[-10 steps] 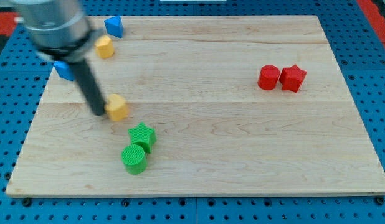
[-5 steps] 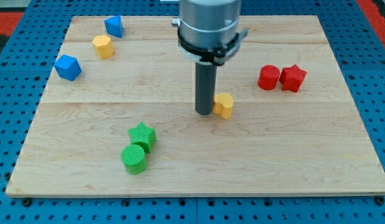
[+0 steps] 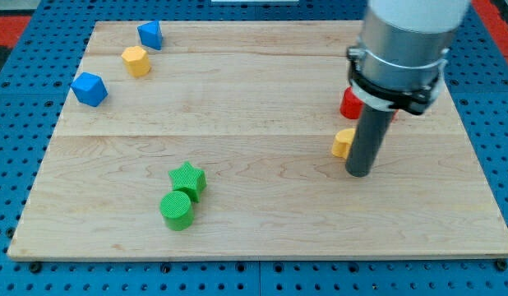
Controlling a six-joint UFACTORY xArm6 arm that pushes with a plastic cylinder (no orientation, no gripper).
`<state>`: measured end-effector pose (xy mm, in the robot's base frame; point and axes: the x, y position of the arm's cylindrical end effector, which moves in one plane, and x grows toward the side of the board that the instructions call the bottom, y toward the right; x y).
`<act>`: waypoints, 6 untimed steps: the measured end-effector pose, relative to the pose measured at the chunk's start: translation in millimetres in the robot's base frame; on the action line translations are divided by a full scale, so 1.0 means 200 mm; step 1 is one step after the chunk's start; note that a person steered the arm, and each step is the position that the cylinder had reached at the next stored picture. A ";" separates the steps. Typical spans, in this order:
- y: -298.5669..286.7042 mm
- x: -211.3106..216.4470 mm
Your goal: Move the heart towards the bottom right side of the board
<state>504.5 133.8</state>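
Observation:
The yellow heart [image 3: 343, 142] lies right of the board's middle, partly hidden behind the rod. My tip [image 3: 359, 172] rests on the board just right of and below the heart, touching or nearly touching it. The arm's grey body covers the area above.
A red cylinder [image 3: 349, 104] sits above the heart, partly hidden by the arm; the red star is hidden. A green star [image 3: 188, 178] and green cylinder [image 3: 177, 210] sit at lower left. A yellow hexagon [image 3: 136, 61] and two blue blocks [image 3: 150, 34] [image 3: 89, 89] lie at upper left.
The tip swept from the left side across the board to the right, pushing the yellow heart with it. The heart now lies near the red blocks, and the tip has passed to its right.

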 end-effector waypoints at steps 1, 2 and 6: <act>-0.24 -0.19; -0.49 -0.36; 0.09 -0.01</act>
<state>502.0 152.1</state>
